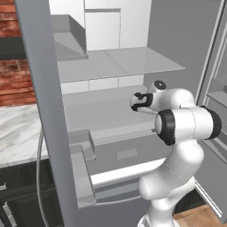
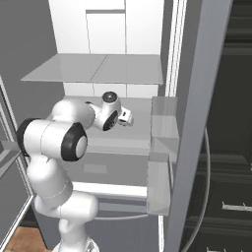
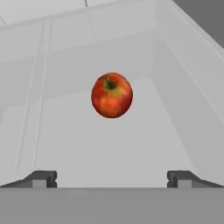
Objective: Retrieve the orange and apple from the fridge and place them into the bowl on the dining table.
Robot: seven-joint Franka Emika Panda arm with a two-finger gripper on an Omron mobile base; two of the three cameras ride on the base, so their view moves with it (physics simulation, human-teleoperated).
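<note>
Landmark is the fridge (image 1: 133,66), doors swung open, arm reaching inside over its grey shelves; gripper (image 3: 111,178) has fingertips spread wide with nothing between them, and the apple (image 3: 112,95) sits alone on the white fridge floor straight ahead of the fingers, centred between them, well clear of the side wall to its right. Apple looks firm, smooth and light, likely to roll or slip if pinched off-centre; best taken across its widest middle, stem up, fingers either side; orange not spotted here.
</note>
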